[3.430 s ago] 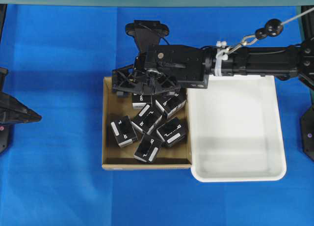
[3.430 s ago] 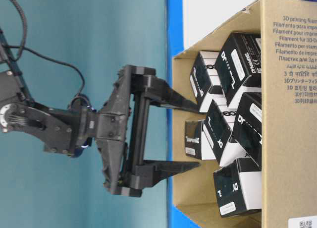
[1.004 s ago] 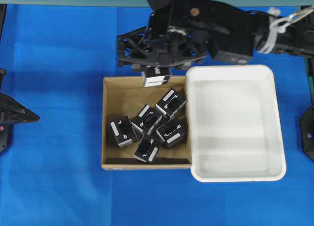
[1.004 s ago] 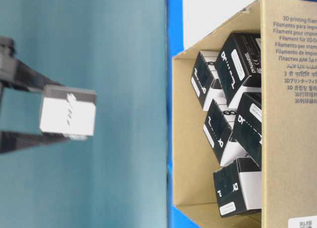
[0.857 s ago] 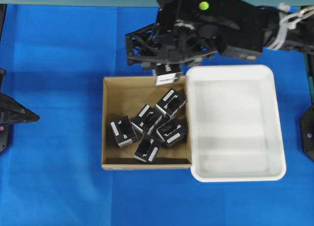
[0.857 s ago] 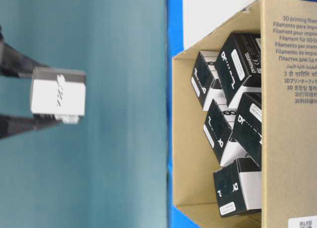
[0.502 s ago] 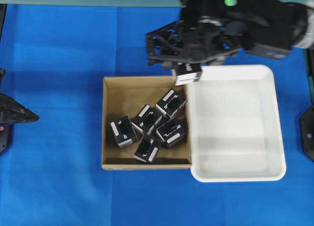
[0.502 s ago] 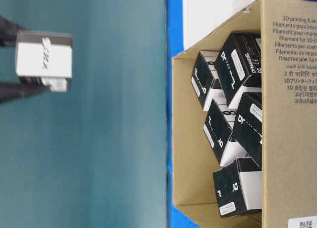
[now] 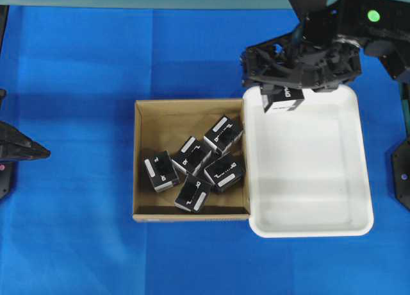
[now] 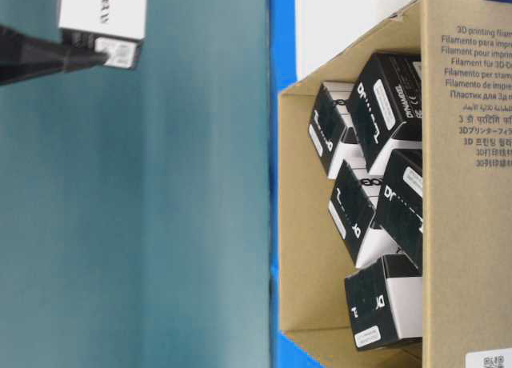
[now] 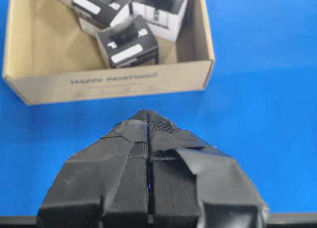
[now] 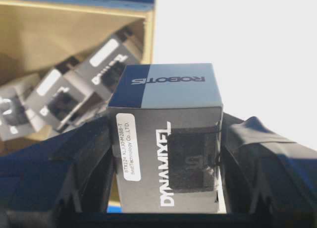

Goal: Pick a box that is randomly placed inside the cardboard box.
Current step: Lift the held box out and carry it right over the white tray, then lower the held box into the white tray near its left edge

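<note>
Box (image 9: 284, 100) is up in the air, squeezed tight in our right gripper (image 9: 285, 93) over the top edge of the white tray (image 9: 307, 227), out of the cardboard box (image 9: 143, 160), so we think next we lower it in and let go, while our left gripper (image 11: 148, 139) rests pinched closed.

Pretty even bright light overall, the big white plastic tray (image 9: 307, 179) blows out to pure glare in the right wrist view, nearby black-and-white cartons (image 12: 74, 94) look soft and blurry
</note>
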Robot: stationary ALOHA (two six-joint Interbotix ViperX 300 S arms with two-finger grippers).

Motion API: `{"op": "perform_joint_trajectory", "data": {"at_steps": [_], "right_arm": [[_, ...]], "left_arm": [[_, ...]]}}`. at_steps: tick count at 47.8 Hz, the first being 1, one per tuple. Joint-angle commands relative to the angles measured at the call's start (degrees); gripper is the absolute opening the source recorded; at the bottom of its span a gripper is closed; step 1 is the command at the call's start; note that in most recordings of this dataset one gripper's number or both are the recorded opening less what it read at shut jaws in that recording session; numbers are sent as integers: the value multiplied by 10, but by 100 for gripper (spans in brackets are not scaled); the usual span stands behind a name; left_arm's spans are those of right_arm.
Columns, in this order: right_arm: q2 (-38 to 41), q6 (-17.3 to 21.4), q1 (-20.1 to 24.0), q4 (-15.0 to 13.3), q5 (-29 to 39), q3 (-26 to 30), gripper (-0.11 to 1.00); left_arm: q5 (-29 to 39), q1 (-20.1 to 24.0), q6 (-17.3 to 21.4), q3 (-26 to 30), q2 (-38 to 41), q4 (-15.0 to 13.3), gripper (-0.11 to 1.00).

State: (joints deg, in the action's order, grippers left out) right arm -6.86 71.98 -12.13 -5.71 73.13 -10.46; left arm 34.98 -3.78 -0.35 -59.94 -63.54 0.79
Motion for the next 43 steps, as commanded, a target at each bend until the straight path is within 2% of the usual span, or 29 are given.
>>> {"op": "perform_joint_trajectory", "data": {"at_steps": [1, 21, 30, 43], "right_arm": [[-8, 2, -1, 0, -18, -28, 63], [0, 32, -11, 1, -167, -161, 63], [25, 33, -28, 1, -202, -185, 63], [68, 43, -37, -1, -244, -186, 63]], "left_arm": [[-5, -1, -2, 15, 4, 2, -7], [-16, -1, -2, 18, 0, 2, -7], [-16, -1, 0, 18, 0, 2, -7], [-17, -1, -2, 18, 0, 2, -7]]}}
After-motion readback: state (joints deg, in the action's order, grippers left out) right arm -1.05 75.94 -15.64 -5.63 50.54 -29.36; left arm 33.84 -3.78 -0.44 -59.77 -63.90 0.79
